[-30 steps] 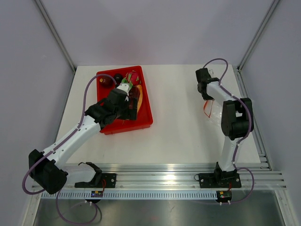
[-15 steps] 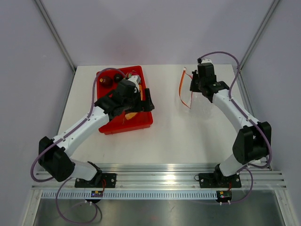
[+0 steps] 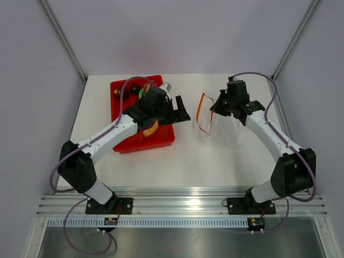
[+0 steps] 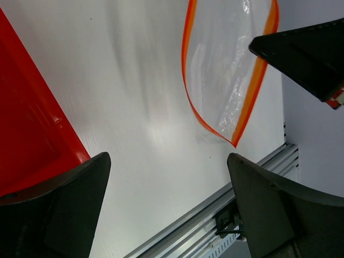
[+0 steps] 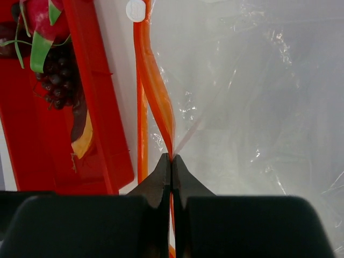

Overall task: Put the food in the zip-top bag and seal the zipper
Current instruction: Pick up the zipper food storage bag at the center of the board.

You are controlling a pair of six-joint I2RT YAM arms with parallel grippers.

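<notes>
Seen on my top camera, the left arm reaches across the red bin (image 3: 141, 146), and the left fingers (image 3: 180, 110) hang just past the bin's right rim, over the white table (image 3: 215, 161). They are spread about as wide as they go. My left wrist camera shows only bare table between them, so they hold nothing. The food (image 5: 54, 70) all lies in the bin. On the right wrist camera I can make out a bunch of dark grapes (image 5: 56, 75), a red-pink fruit (image 5: 40, 19) with green strips lying against it, and a yellow-orange slice (image 5: 81, 141) near the bin's wall. The top camera also shows two dark round lumps (image 3: 124, 90) in the bin's far left corner. The clear zip-top bag (image 3: 228, 129) is to the right of the bin, between the two arms and apart from the bin. Its mouth faces the bin and the left fingers. The orange zipper (image 3: 200, 113) is unsealed, its two strips bowed apart into a loop. The right fingers (image 5: 171, 164) are pressed together on one of those strips, pinching it at the bag's mouth, while the other strip runs loose just beside it. A small round white label (image 5: 135, 9) sits at the far end of the zipper in that view. The crinkled plastic spreads out to the right of the pinch. I cannot tell how much of the bag rests on the table.
</notes>
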